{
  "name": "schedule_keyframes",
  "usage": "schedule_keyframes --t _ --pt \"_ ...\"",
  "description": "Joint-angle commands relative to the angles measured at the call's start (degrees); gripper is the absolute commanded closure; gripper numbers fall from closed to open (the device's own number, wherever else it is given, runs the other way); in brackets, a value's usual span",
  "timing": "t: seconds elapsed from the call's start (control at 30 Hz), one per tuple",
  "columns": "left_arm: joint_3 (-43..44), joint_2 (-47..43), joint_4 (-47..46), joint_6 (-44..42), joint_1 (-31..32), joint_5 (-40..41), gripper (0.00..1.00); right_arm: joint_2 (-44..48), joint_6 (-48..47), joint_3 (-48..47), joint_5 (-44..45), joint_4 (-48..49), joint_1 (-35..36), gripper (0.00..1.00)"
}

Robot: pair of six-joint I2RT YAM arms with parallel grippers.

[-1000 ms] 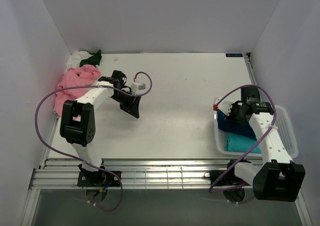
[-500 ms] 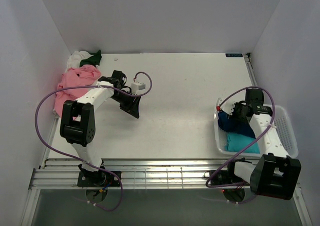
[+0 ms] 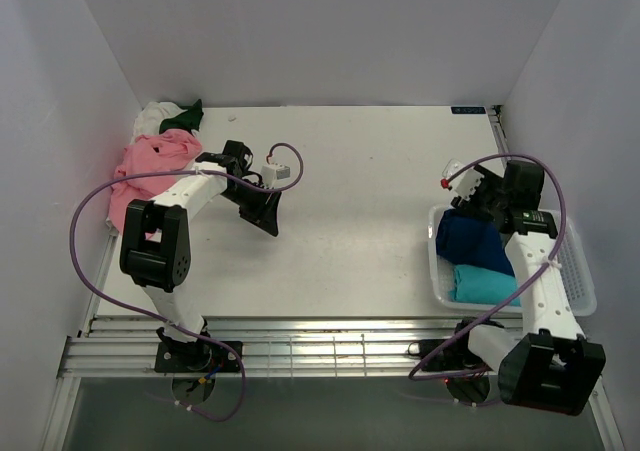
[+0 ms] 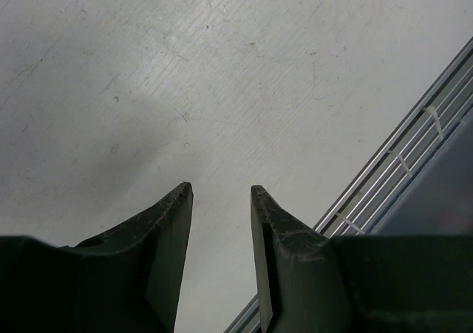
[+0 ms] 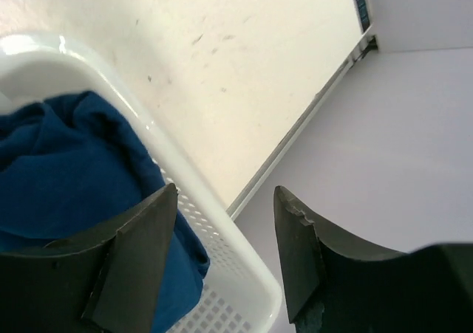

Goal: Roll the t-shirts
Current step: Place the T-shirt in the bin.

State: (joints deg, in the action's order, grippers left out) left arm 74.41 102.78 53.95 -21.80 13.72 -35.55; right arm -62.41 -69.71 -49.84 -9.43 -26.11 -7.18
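Observation:
A dark blue t-shirt (image 3: pixel 472 241) (image 5: pixel 66 163) lies bunched in the white mesh basket (image 3: pixel 580 261) (image 5: pixel 262 274), with a teal t-shirt (image 3: pixel 485 283) in front of it. My right gripper (image 3: pixel 478 199) (image 5: pixel 225 193) hangs open over the basket's far end, holding nothing. Pink (image 3: pixel 150 166), white (image 3: pixel 150 119) and dark green (image 3: pixel 183 117) t-shirts are piled at the far left of the table. To the right of that pile my left gripper (image 3: pixel 268 216) (image 4: pixel 219 189) stands open over bare table, nothing between its fingers.
The basket sits at the table's right edge, close to the right wall (image 5: pixel 414 141). A metal rail frame (image 3: pixel 320 346) (image 4: pixel 414 148) runs along the near edge. White walls enclose the left, back and right sides.
My right gripper has opened, let go of the dark blue t-shirt in the basket, and lifted away toward the far side. The left arm has not moved.

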Motion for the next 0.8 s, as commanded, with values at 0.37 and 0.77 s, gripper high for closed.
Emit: schedule_keyframes --t 0.37,0.77 --pt "0.6 0.0 0.0 -0.3 -0.3 -2.9 0.52 12.8 61.8 1.6 -5.3 -0.9 -0.2 0.41" --pt "-0.3 -0.2 0.3 0.4 -0.2 -3.0 0.52 4.0 71.7 7.8 -4.9 12.6 -0.2 0.68"
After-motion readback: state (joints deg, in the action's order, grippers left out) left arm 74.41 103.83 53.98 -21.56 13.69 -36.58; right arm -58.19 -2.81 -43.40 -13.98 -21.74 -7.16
